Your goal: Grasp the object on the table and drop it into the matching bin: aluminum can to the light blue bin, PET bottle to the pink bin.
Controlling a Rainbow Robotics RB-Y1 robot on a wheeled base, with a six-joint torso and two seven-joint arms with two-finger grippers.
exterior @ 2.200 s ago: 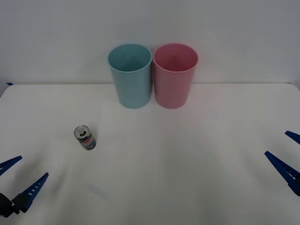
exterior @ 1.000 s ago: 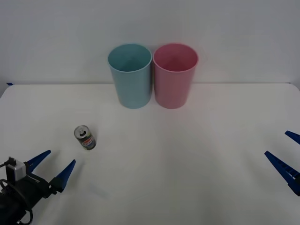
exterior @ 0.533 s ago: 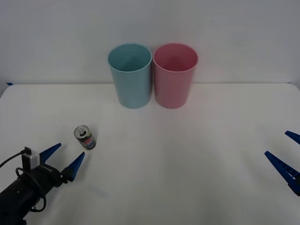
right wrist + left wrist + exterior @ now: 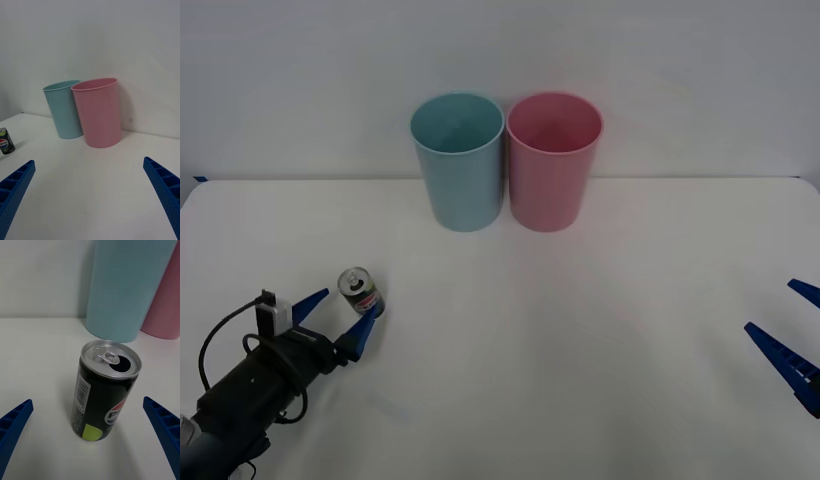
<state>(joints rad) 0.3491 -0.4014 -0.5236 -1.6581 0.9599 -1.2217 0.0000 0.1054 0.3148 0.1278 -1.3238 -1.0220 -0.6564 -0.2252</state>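
Standing upright, aluminum can (image 4: 107,390) shows opened top.

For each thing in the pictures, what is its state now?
aluminum can: upright on the table, opened, not gripped
light blue bin: upright, touching the pink bin
pink bin: upright
left pincer: open, just short of the can
right pincer: open, parked at the right edge

Can standing between the open left fingers

The can (image 4: 107,390) is standing upright at frame centre on the table (image 4: 33,352), its top opened. The left gripper (image 4: 90,442) is spreading its fingers (image 4: 15,425) at both lower corners. The blue bin (image 4: 127,285) and pink bin (image 4: 165,296) are rising behind.
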